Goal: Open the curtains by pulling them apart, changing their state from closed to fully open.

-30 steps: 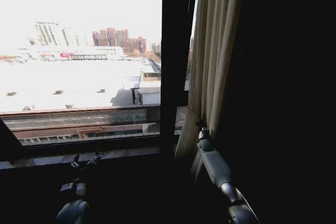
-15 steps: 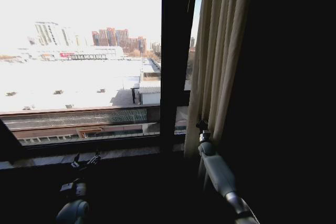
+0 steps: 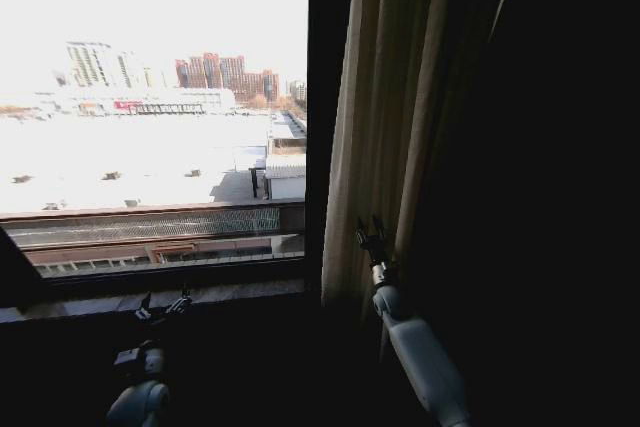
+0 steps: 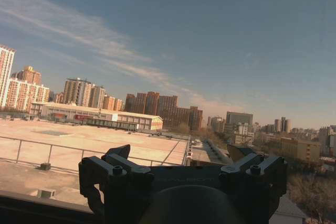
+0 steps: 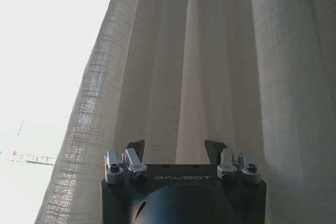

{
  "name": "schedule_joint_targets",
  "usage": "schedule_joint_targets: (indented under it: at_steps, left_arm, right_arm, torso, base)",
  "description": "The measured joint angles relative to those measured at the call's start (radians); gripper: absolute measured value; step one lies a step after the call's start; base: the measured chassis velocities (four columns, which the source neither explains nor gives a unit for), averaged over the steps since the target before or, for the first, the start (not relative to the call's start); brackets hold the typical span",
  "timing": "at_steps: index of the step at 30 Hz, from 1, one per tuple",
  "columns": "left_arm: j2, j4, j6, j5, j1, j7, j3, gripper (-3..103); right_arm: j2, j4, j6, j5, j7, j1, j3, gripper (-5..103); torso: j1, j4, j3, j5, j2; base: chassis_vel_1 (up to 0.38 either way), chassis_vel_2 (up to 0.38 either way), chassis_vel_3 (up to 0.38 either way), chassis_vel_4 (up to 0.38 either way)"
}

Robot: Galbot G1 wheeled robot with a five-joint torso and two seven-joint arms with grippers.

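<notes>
The curtain (image 3: 385, 127), a cream pleated sheer panel, hangs bunched to the right of the black window frame bar (image 3: 322, 97). Its left edge lies close against that bar. My right gripper (image 3: 372, 237) stands open in front of the curtain's lower part, fingers pointing up, with nothing between them. In the right wrist view the curtain (image 5: 210, 56) hangs just beyond the open right gripper (image 5: 176, 150), and bright window shows past its edge. My left gripper (image 3: 160, 305) is parked low by the sill, and the left wrist view shows this gripper (image 4: 178, 156) open, facing the glass.
A dark heavy drape (image 3: 540, 197) covers the far right. The stone window sill (image 3: 220, 294) runs below the glass, with the city and rooftops (image 3: 150, 147) outside. The left half of the window is uncovered.
The right gripper has opened and shifted slightly left. The curtain, drawn right before, has swung back left, so its edge now reaches the frame bar. The left arm has not moved.
</notes>
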Motion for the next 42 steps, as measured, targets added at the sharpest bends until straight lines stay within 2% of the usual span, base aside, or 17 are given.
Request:
schedule_joint_targets:
  at_steps: [2,4,7,12,18,24,29,35,42]
  left_arm:
    - [0.0,0.0,0.0,0.0,0.0,0.0,0.0,100]
    - [0.0,0.0,0.0,0.0,0.0,0.0,0.0,100]
    - [0.0,0.0,0.0,0.0,0.0,0.0,0.0,100]
    - [0.0,0.0,0.0,0.0,0.0,0.0,0.0,100]
    - [0.0,0.0,0.0,0.0,0.0,0.0,0.0,100]
    - [0.0,0.0,0.0,0.0,0.0,0.0,0.0,100]
    - [0.0,0.0,0.0,0.0,0.0,0.0,0.0,100]
    - [0.0,0.0,0.0,0.0,0.0,0.0,0.0,100]
    - [0.0,0.0,0.0,0.0,0.0,0.0,0.0,100]
  right_arm:
    - [-0.013,0.067,-0.007,0.023,-0.011,-0.062,-0.011,74]
    - [-0.015,0.083,-0.007,0.028,-0.017,-0.079,-0.013,74]
    - [-0.02,0.14,-0.009,0.031,-0.061,-0.151,-0.029,90]
    - [-0.014,0.141,-0.001,0.013,-0.076,-0.172,-0.053,100]
    - [-0.022,0.098,0.007,0.012,-0.076,-0.156,-0.079,100]
    - [-0.079,0.066,0.002,0.056,-0.065,-0.16,-0.1,100]
    - [-0.099,0.079,-0.059,0.11,-0.046,-0.172,-0.099,100]
    - [-0.106,0.123,-0.185,0.127,-0.027,-0.189,-0.072,100]
    - [-0.103,0.127,-0.183,0.115,-0.029,-0.204,-0.043,100]
  torso:
    - [0.0,0.0,0.0,0.0,0.0]
    - [0.0,0.0,0.0,0.0,0.0]
    - [0.0,0.0,0.0,0.0,0.0]
    - [0.0,0.0002,0.0,0.0,0.0]
    - [0.0,0.0003,0.0,0.0001,0.0]
    - [0.0,0.0,0.0,0.0001,0.0]
    - [0.0,0.0,0.0,0.0002,0.0]
    - [0.0,0.0001,0.0,0.0002,0.0]
    - [0.0,0.0001,0.0,0.0001,0.0]
  base:
    - [0.0,0.0,0.0,0.0]
    - [0.0,0.0,0.0,0.0]
    - [0.0,0.0,0.0,0.0]
    - [0.0,0.0,0.0,0.0]
    - [0.0,0.0,0.0,0.0]
    - [0.0,0.0,0.0,0.0]
    - [0.0,0.0,0.0,0.0]
    - [0.0,0.0,0.0,0.0]
    - [0.0,0.0,0.0,0.0]
